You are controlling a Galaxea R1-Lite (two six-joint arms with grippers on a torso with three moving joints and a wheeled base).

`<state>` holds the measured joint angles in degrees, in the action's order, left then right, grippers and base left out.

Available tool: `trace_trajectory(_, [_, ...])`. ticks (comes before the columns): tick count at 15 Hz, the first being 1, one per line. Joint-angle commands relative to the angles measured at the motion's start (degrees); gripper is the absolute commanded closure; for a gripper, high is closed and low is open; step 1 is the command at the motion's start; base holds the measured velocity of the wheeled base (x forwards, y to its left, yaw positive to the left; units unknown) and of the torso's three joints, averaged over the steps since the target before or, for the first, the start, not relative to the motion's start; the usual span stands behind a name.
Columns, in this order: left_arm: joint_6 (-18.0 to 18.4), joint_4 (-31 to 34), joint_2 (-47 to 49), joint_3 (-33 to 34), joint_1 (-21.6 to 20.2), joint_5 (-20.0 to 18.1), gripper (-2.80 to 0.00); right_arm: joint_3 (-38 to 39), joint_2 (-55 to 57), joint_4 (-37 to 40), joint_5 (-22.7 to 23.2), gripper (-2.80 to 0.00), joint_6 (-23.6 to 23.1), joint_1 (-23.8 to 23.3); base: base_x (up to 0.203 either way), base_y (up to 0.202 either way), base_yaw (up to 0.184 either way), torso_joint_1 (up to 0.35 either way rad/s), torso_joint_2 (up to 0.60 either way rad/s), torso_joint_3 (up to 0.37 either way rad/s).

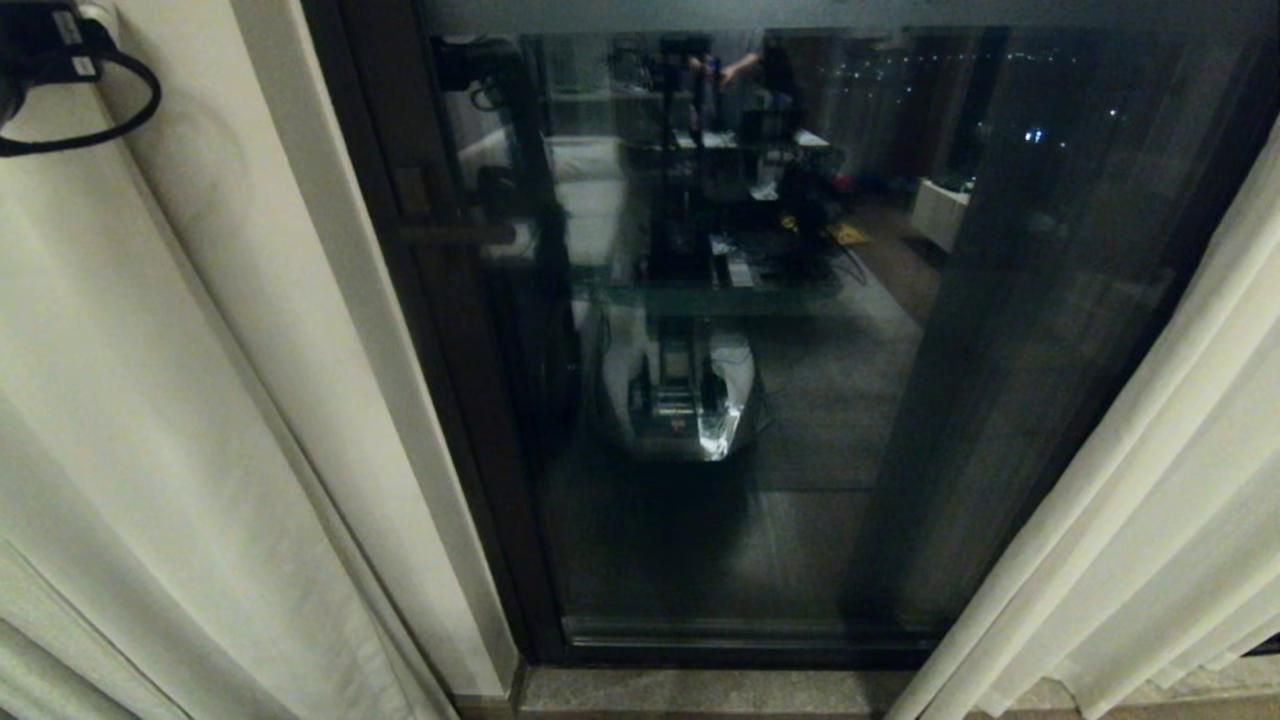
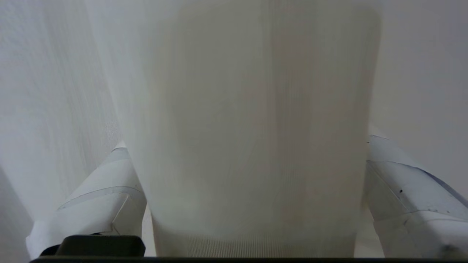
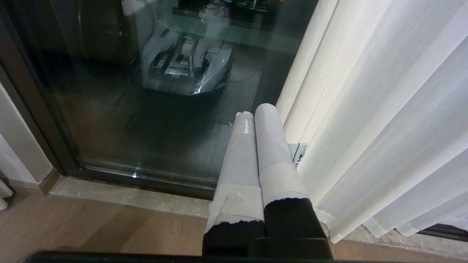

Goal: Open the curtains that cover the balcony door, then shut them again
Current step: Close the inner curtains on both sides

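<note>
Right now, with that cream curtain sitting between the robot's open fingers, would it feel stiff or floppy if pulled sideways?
Probably floppy: the curtain hangs in soft vertical folds between the left end effector fingers. It likely bunches rather than slides as one sheet, like the pleats beside the balcony door. The smooth weave may slip from a loose grip.

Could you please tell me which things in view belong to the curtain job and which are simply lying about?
Part of the job:
- curtains, drawn aside
- balcony door, glass uncovered
- left tool, open, fabric between its fingers
- right tool, shut, hanging near the door's foot

Just lying about:
- stone sill
- wooden floor
</note>
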<state>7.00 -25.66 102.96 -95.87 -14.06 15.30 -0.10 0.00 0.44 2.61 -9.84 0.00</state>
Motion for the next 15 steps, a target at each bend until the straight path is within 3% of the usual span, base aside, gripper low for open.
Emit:
trace_trajectory(1, [0.08, -0.27, 0.92, -0.42, -0.01, 0.08, -2.80, 0.01, 0.09, 0.00, 0.03, 0.00, -0.09, 0.00, 0.000, 0.000, 0.000, 0.000, 0.00, 0.000])
trace_trajectory(2, [0.12, -0.27, 0.92, -0.37, -0.01, 0.02, -2.80, 0.01, 0.09, 0.00, 0.03, 0.00, -0.09, 0.00, 0.000, 0.000, 0.000, 0.000, 0.00, 0.000])
trace_trajectory(3, [0.03, -0.27, 1.01, -0.37, -0.01, -0.01, -0.04, 0.01, 0.09, 0.00, 0.03, 0.00, -0.10, 0.00, 0.000, 0.000, 0.000, 0.000, 0.00, 0.000])
trace_trajectory(15, [-0.05, -0.18, -1.39, 0.13, 0.31, -0.05, 0.00, 0.01, 0.09, 0.00, 0.03, 0.00, -0.09, 0.00, 0.000, 0.000, 0.000, 0.000, 0.00, 0.000])
